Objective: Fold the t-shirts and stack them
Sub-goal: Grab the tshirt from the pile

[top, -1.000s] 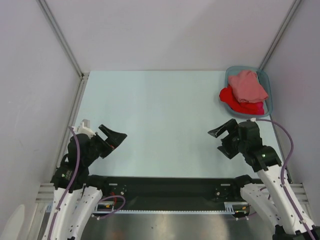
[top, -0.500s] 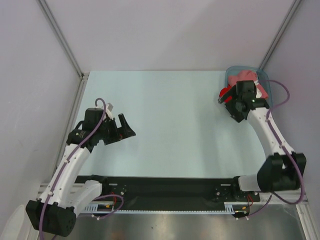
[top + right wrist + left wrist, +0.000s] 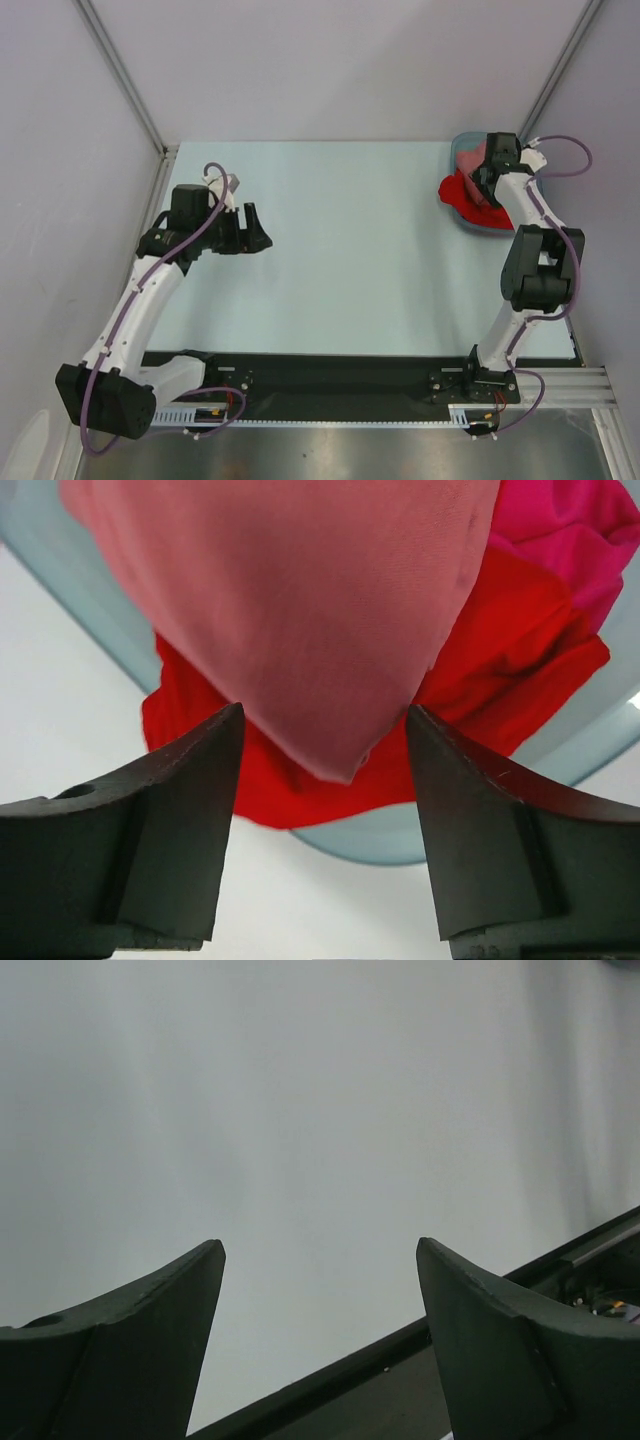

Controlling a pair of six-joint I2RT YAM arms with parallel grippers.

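Observation:
The t-shirts lie heaped in a translucent blue-grey bin point(image 3: 482, 228) at the table's far right. A salmon-pink tee point(image 3: 300, 610) is on top, a red tee point(image 3: 500, 670) spills from under it over the bin's rim point(image 3: 370, 840), and a brighter pink-red one point(image 3: 570, 520) shows at the corner. My right gripper point(image 3: 325, 712) hangs open just above the salmon-pink tee's lower tip, its fingers either side of it and apart from the cloth. In the top view the right gripper point(image 3: 487, 170) covers part of the pile. My left gripper point(image 3: 262, 228) is open over bare table at the left, holding nothing.
The pale table point(image 3: 350, 240) is walled by white panels on three sides. A black rail point(image 3: 400, 1360) along the near edge shows below the left gripper point(image 3: 320, 1245). The right arm's elbow point(image 3: 540, 265) stands up near the right wall.
The right arm has stretched from the near edge out to the bin, over the shirts. The left arm has extended forward and right. Both grippers have narrowed a little.

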